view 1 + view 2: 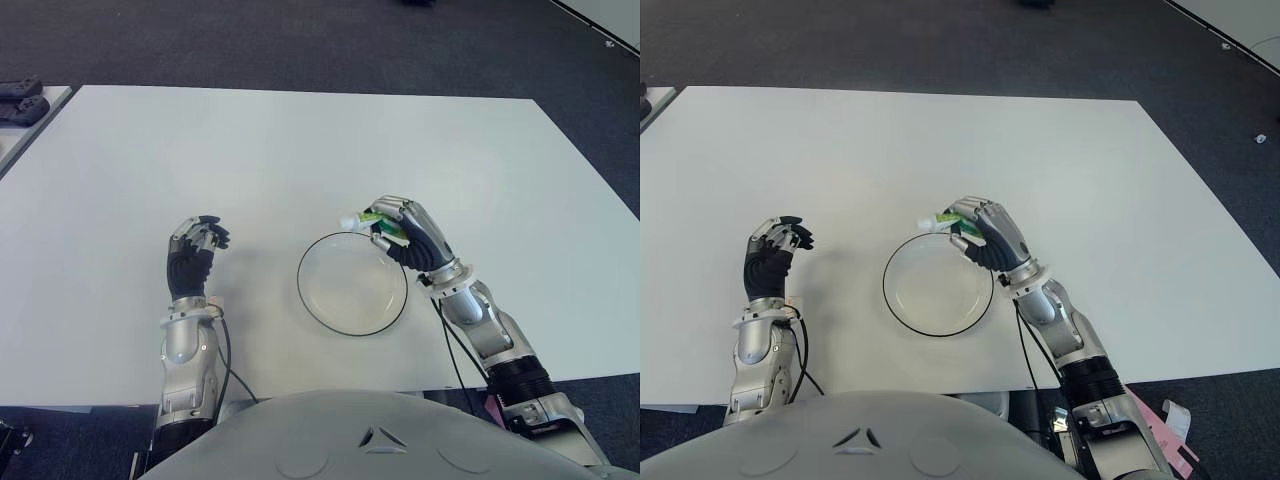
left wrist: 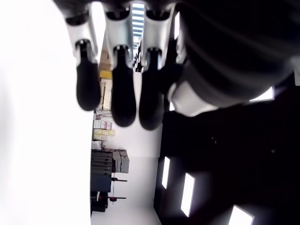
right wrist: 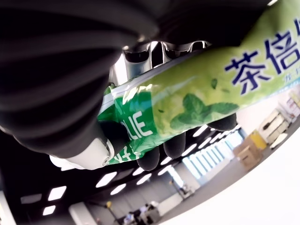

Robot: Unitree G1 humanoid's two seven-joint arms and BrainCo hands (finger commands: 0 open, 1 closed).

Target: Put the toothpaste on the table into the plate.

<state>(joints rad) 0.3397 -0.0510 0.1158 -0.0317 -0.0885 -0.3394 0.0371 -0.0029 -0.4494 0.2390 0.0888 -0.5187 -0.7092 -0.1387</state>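
Right hand (image 1: 408, 235) clamped around the green toothpaste tube (image 1: 368, 219), held above the glass plate (image 1: 352, 284) at its one o'clock rim, likely so release drops it inside. Tube lying roughly level, long axis running nine to three, white cap end toward nine o'clock, tail buried in the palm. Left hand (image 1: 193, 252) idle at the plate's nine o'clock over the white table (image 1: 250, 150), fingers curled on nothing.
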